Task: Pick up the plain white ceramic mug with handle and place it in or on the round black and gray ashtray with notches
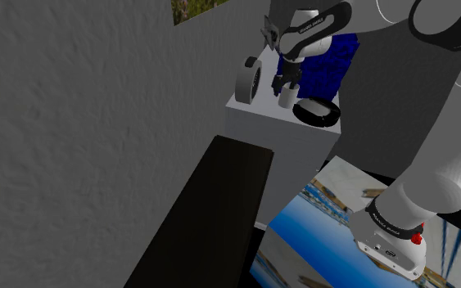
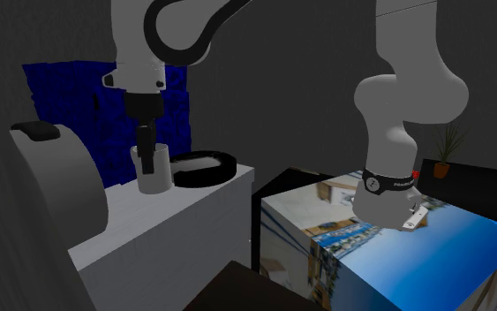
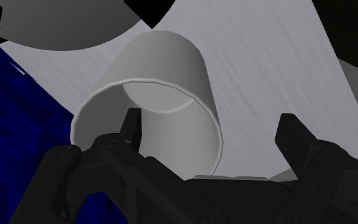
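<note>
On the pale table (image 2: 167,221), the black ashtray (image 2: 204,168) sat just beside the white mug (image 2: 155,179); your gripper (image 3: 210,121) hung wide open, one finger inside the mug's rim, one outside, gripping nothing; you seemed at the grasp; the next move called for closing on that wall.

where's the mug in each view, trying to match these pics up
Shoulder view: mug upper middle, on the grey table, to the left of the ashtray.
Second exterior view: mug left of centre, again left of the ashtray.
Wrist view: mug just ahead of the gripper, one finger inside its rim.
Shared landmark: the blue panel behind the table.
</note>
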Controlling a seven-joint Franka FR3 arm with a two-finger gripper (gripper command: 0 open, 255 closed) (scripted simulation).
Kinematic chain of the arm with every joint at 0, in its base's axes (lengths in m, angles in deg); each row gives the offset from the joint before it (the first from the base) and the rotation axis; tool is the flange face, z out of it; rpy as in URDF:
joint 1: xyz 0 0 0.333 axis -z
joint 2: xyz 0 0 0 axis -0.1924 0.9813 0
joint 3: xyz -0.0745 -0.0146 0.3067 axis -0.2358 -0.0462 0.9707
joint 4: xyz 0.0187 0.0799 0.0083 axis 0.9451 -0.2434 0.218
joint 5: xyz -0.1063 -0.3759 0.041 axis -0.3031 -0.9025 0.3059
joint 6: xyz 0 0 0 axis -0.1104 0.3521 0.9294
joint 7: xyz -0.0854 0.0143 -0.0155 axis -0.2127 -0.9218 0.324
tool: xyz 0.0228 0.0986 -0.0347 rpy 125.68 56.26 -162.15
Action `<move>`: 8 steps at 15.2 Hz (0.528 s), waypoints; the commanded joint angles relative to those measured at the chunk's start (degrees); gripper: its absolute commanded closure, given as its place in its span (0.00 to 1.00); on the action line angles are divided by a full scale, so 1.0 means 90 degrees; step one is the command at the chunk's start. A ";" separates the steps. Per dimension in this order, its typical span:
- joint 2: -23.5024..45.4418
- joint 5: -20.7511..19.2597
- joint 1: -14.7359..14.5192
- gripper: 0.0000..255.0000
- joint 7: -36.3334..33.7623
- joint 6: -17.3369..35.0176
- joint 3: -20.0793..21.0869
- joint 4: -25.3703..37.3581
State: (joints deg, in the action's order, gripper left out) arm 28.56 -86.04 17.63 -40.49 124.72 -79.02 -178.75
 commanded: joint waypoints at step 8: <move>0.0010 0.0003 0.0001 1.00 0.0001 0.0015 0.0001 -0.0004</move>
State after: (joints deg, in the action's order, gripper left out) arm 28.65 -86.01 17.64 -40.48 124.86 -79.01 -178.78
